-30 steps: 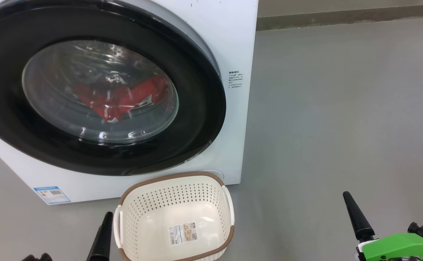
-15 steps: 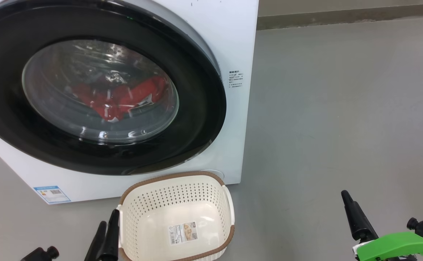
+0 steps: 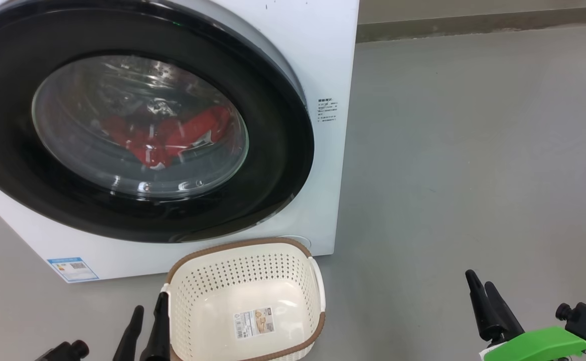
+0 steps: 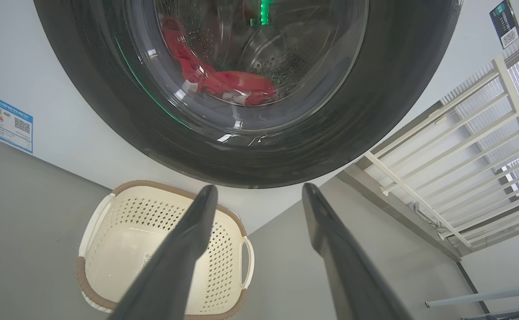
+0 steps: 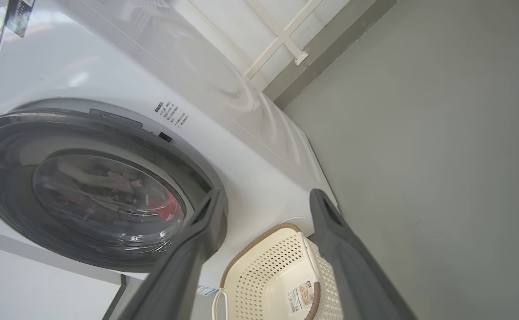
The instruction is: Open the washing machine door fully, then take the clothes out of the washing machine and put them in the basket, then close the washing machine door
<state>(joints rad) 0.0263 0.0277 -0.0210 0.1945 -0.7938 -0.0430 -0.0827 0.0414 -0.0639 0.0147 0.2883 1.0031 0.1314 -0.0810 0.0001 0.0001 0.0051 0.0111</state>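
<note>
item 1, washing machine door: slightly ajar at the front of the washing machine. wide black rim, clear bulging window. in the head view its top and left side are cut off by the frame edge, and i cannot make out a handle.

item 2, clothes: red fabric with a little white trim, lying low inside the drum behind the window. glare and reflections on the glass blur them, so i cannot tell how many pieces there are. the drum wall behind shows as perforated steel, dim.

item 3, basket: cream, perforated, brown rim, on the floor just in front of the machine's lower right corner. nothing in it but a paper label on its bottom. its near edge is cut off at the bottom of the head view.

item 4, my left gripper: low, just left of the basket, one finger crossing the basket's left rim in the head view. fingers spread apart, nothing between them.

item 5, my right gripper: over bare floor, well right of the basket. the head view shows its fingers nearly overlapping; my right wrist view shows them parted with a clear gap, holding nothing.

item 6, sundries: blue sticker at the machine's lower left; small printed text beside the door; white railing beyond the machine.
</note>
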